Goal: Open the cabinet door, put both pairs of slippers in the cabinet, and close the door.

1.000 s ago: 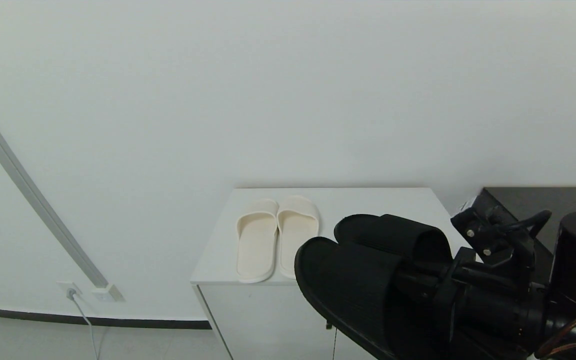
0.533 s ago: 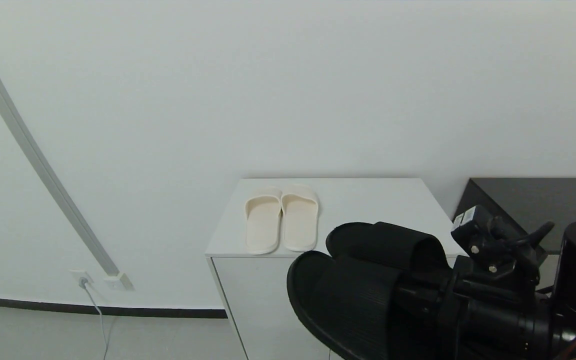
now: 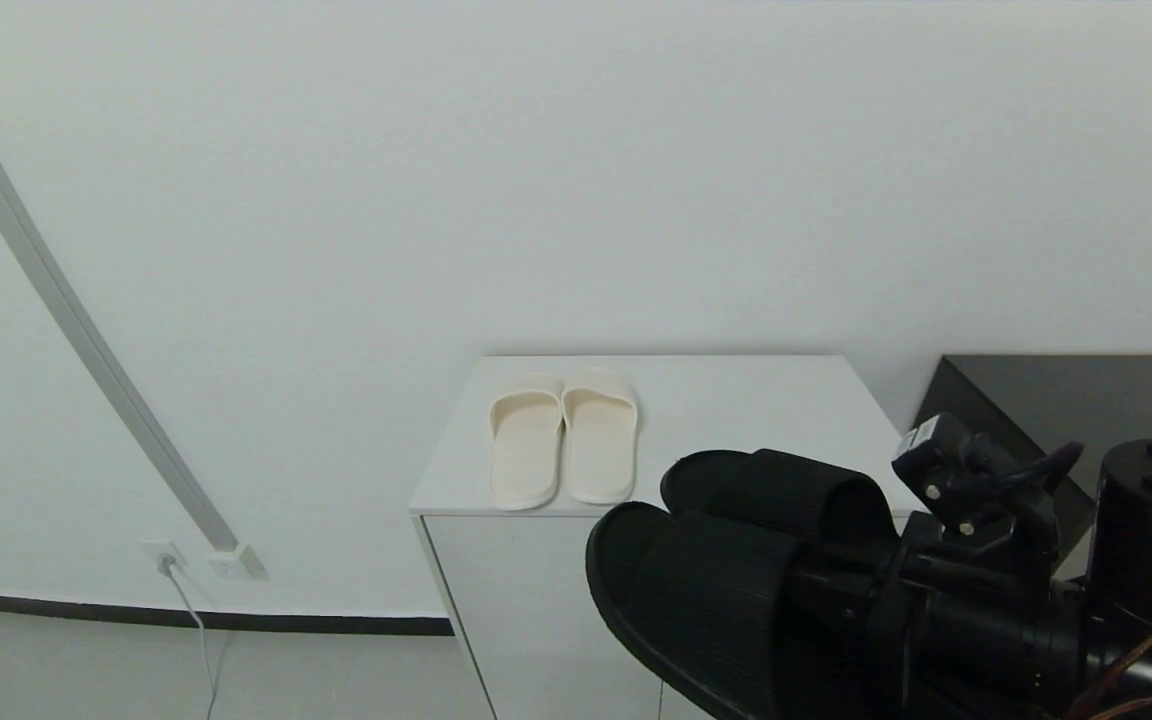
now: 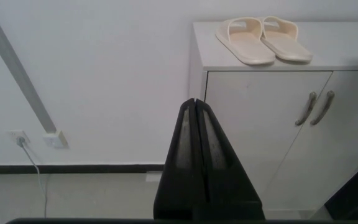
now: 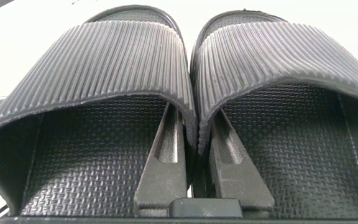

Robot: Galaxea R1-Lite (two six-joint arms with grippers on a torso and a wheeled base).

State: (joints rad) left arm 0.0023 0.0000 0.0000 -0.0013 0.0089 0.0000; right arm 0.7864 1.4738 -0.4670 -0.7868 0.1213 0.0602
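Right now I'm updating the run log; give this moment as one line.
right gripper: shut on black slippers | left gripper: shut, empty | cream slippers: on cabinet top | cabinet doors: closed

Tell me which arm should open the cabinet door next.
Left. The left claw is shut, empty, and faces the closed cabinet door and its handles; the right claw is clamped on the black slippers.

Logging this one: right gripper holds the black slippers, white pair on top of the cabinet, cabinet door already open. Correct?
Not quite: the doors are shut, as the left wrist view shows. The rest holds: the right gripper grips the black slippers, and the white pair lies on top of the cabinet.
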